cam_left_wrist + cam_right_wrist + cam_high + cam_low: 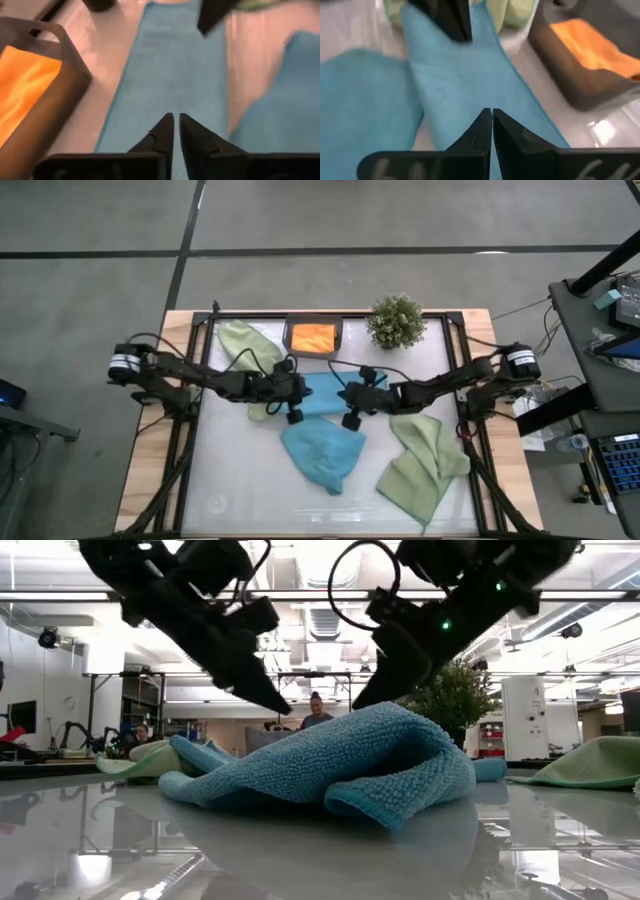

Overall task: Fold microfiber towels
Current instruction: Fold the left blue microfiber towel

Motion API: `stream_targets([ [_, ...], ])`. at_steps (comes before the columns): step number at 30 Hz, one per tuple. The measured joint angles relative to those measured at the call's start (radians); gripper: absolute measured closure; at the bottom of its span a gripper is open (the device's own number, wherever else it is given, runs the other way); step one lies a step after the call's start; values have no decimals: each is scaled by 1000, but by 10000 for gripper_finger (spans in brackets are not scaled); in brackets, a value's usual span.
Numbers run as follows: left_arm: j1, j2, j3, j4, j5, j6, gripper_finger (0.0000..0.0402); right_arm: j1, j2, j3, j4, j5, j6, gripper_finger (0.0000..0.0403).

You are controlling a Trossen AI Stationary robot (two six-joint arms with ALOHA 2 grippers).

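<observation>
Step in hand: stretching the teal towel (322, 395) flat. Left gripper (291, 402) and right gripper (354, 406), jaws pressed together, pinch its ends. Next: lower evenly, then fold.

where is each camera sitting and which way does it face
High view: above the table, looking straight down; both arms, left gripper and right gripper, meet over the teal-blue towel.
Low view: table-top height, looking level across at a rumpled teal-blue towel; both arms come in from above.
Left wrist view: on the left arm, looking past its shut fingers at the stretched towel and the orange towel.
Right wrist view: likewise, shut fingers.
Both wrist views share the orange towel in its grey tray.
</observation>
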Motion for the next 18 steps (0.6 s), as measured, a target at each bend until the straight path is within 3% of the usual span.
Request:
stream_targets([
  [6,-5,118,-2,98,-10,-10,396,23,148,-40,239,155,5,394],
  [10,-5,183,2,114,-79,-29,396,21,261,-40,334,266,28,394],
  [18,-5,260,4,91,-90,-37,396,19,347,-48,366,280,77,394],
])
